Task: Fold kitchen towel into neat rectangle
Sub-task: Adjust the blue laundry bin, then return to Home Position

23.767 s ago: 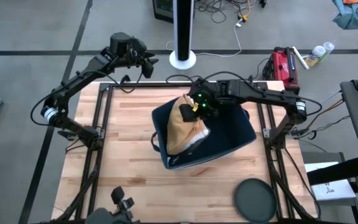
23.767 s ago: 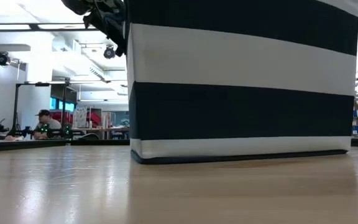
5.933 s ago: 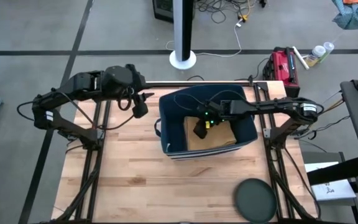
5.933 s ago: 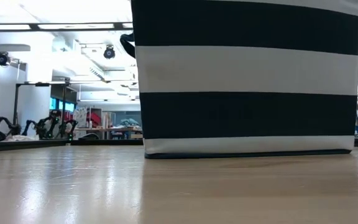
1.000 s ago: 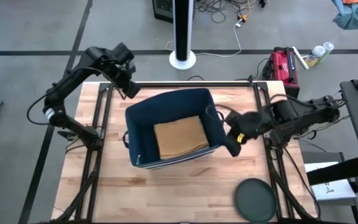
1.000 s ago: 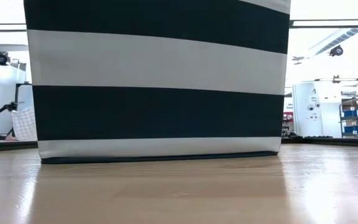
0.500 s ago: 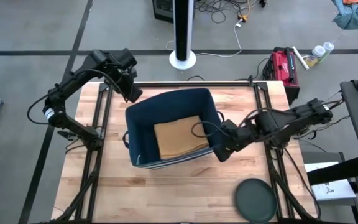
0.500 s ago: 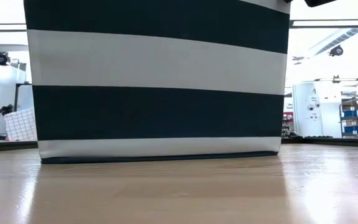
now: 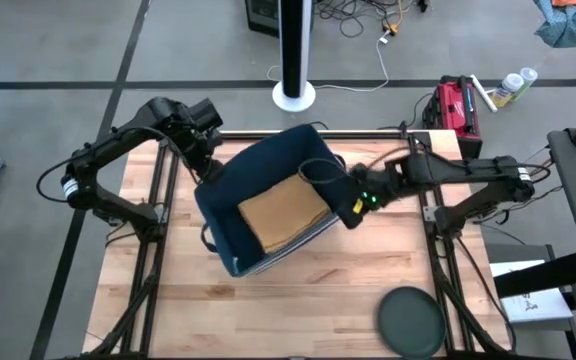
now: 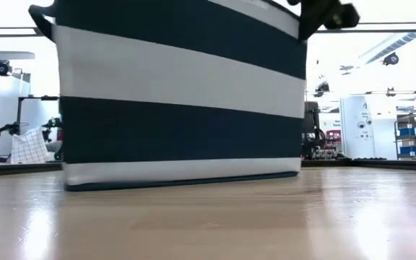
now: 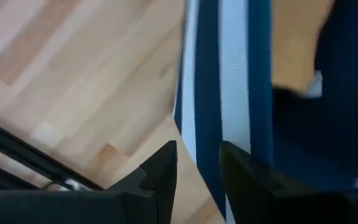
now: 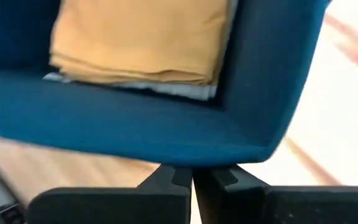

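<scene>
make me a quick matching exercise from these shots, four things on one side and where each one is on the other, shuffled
Things:
1. folded tan towel
2. striped basket
3. round dark disc
4. right gripper

Places:
A. at the table's near right edge
B. at the basket's right wall
C. on the wooden table, turned at an angle
D. flat on the basket's bottom

Pairs: 1-D, 2-C, 3-A, 4-B

Grey floor (image 9: 68, 50) – white pillar base (image 9: 294, 96), red toolbox (image 9: 454, 103), cables
</scene>
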Controlling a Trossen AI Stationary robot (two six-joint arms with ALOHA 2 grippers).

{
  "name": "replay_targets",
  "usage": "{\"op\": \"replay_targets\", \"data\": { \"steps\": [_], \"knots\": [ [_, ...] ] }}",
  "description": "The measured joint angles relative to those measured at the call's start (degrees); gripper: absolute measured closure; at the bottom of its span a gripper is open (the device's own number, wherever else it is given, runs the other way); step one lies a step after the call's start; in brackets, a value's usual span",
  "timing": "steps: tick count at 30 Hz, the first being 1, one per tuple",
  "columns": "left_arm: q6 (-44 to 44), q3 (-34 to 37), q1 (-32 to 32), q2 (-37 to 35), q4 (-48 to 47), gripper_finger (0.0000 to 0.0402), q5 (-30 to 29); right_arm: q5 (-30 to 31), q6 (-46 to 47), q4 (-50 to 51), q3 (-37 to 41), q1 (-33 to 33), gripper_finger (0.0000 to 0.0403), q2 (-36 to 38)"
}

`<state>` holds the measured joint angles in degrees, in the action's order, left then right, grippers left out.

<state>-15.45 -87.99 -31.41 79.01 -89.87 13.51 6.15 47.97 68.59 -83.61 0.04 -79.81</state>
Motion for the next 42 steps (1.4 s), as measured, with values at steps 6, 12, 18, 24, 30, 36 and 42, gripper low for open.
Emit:
{"op": "replay_targets", "data": {
  "steps": [6,12,18,24,30,36,42],
  "knots": [
    [-4.14,3.16,6.19,-2.11,0.42,0.0289,1.24,0.49,-10.12,-0.30,0.02,-9.66,0.0403,-0.97],
    [-7.95,5.88,11.95,-3.22,2.94,0.0289,2.69,1.17,-15.55,-1.27,0.09,-16.94,0.0403,-0.17],
    [-3.62,6.61,17.19,-3.53,10.95,0.0289,4.18,0.10,-22.29,-9.85,0.13,-22.19,0.0403,-1.57],
    [-1.52,7.49,20.42,-3.46,18.38,0.0289,4.86,-2.81,-24.75,-17.16,0.15,-26.19,0.0403,-4.49],
    [0.14,10.17,20.58,-3.46,18.80,0.0289,3.83,-3.43,-24.90,-16.95,0.15,-28.62,0.0403,-5.29],
    [2.71,12.00,20.54,-3.79,16.22,0.0289,3.73,-3.50,-25.50,-16.97,0.15,-29.78,0.0403,-1.48],
    [5.48,11.05,20.54,-8.23,19.00,0.0289,-0.43,-5.25,-29.77,-17.04,0.15,-28.39,0.0403,6.56]
  ]
}}
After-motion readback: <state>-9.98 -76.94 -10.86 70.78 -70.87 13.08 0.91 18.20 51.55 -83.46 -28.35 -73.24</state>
